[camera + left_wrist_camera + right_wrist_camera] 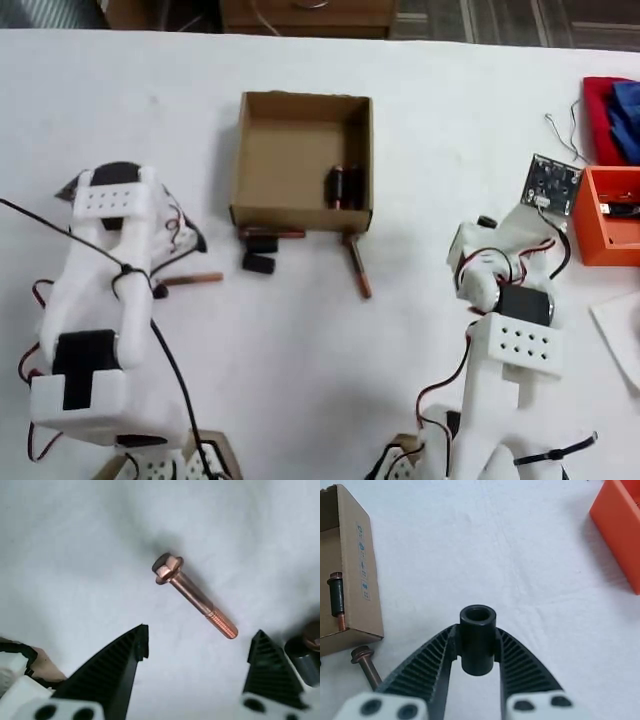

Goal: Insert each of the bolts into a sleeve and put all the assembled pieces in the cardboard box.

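Your right gripper (477, 632) is pinched narrow on a black sleeve (478, 647), held upright with its bore facing the wrist camera. Your left gripper (201, 634) is spread wide and carries nothing. It hangs over a copper bolt (195, 596) lying flat on the white table (75, 540), just beyond the fingertips.

High view: that bolt lies left of centre, beside the left arm. The cardboard box (300, 216) sits upper centre, with two assembled pieces near its right wall. A second bolt (272, 232) lies along the box's front wall, two loose sleeves (258, 253) just below it. A third bolt (358, 268) angles off the front right corner. An orange bin (610, 215) is at the right edge.
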Controlling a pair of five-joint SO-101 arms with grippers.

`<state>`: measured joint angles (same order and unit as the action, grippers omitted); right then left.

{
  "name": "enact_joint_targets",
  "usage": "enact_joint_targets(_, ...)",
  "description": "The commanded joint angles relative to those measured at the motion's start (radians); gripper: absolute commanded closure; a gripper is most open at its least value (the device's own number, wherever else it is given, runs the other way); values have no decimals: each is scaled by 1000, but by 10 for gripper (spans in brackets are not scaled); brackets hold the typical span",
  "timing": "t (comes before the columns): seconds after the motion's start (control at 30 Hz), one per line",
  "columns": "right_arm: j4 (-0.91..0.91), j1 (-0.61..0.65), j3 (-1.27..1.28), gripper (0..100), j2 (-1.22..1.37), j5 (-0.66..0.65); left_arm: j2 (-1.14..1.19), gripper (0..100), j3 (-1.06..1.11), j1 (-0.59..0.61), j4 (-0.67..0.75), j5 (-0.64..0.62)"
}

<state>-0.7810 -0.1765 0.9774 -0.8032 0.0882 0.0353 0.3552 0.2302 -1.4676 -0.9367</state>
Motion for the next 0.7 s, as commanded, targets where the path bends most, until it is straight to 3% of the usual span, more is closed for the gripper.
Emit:
enact_joint_targets(0.0, 15, -10, -11, 978, -36, -2, -14, 678, 7, 14, 41, -9)
enact_joint_targets(0.27, 15, -10, -11, 978, -36, -2, 157, 679, 48, 14, 129, -14)
enact_joint_targets(0.53, 15, -10, -11, 978, -36, -2, 219, 683, 35, 48, 255, -112)
enact_joint_targets(0.67, 15, -10, -11, 978, -36, -2, 272, 833, -8, 87, 284, -143)
